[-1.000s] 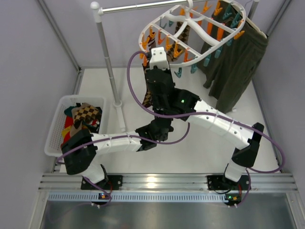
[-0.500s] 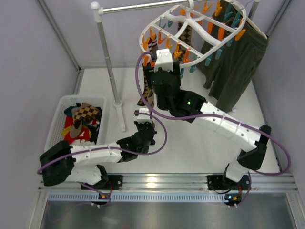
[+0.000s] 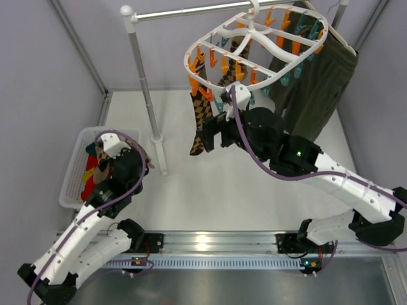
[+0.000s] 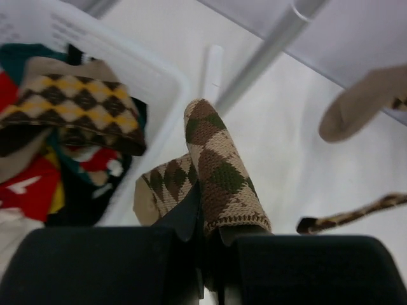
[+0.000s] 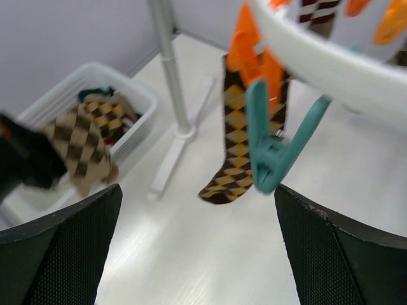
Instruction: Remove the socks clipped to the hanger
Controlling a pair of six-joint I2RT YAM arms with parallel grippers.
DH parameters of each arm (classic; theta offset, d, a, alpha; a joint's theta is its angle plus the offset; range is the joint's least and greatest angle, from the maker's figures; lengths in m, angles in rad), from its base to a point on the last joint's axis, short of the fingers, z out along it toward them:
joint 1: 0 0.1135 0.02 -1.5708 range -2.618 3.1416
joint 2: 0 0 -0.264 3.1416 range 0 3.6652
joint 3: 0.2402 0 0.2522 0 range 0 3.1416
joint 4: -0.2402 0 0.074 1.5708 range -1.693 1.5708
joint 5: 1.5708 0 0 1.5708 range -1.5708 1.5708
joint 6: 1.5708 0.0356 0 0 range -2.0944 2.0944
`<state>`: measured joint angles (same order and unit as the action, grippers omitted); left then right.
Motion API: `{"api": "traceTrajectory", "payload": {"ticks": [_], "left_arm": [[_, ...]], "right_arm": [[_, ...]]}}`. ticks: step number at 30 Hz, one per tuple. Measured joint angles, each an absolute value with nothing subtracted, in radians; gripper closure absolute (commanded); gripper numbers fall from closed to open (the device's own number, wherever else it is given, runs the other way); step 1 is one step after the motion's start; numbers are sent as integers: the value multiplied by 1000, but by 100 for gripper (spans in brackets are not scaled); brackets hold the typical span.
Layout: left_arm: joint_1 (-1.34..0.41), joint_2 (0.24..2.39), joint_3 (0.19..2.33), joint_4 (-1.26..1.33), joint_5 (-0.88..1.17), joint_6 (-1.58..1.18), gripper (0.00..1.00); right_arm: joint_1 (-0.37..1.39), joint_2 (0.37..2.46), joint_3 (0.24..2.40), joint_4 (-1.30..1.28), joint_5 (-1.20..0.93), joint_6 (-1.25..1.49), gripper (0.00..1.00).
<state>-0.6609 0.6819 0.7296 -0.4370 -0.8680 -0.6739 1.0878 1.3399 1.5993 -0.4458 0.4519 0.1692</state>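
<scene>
Top: hanging sock clipped on hanger, right pincer just beside it; left wrist: left pincer clenched on tan sock by basket rim; right wrist: right pincer released, hanging sock ahead, untouched.

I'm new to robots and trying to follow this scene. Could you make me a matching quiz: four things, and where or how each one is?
1. tan sock
2. brown-yellow sock
3. basket
4. right claw

a. open
b. clipped to the hanger
c. gripped in the left claw
d. holding loose socks

Pairs: 1-c, 2-b, 3-d, 4-a
</scene>
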Motion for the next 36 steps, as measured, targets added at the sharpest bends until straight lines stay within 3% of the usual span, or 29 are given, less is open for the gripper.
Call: {"api": "traceTrajectory", "payload": {"ticks": [7, 13, 18, 22, 29, 32, 35, 36], "left_arm": [[-395, 849, 1056, -664, -799, -667, 100], [-48, 1055, 1254, -758, -654, -610, 100], [174, 1163, 1285, -791, -633, -590, 100], [197, 1297, 1273, -788, -583, -612, 100], [215, 1713, 1188, -744, -452, -669, 100], [218, 1716, 1172, -731, -460, -687, 100], [224, 1668, 1163, -731, -459, -709, 79], [227, 1643, 1155, -730, -458, -717, 63]], "right_arm": [[1088, 1131, 1401, -453, 160, 165, 1], [1088, 926, 1240, -445, 101, 157, 1], [1088, 773, 1126, -424, 113, 151, 0], [1088, 702, 1050, -390, 125, 145, 1], [1088, 696, 947, -354, 128, 142, 1], [1088, 693, 929, -350, 130, 142, 1], [1088, 681, 929, -338, 131, 142, 1], [1088, 674, 929, -336, 132, 142, 1]]}}
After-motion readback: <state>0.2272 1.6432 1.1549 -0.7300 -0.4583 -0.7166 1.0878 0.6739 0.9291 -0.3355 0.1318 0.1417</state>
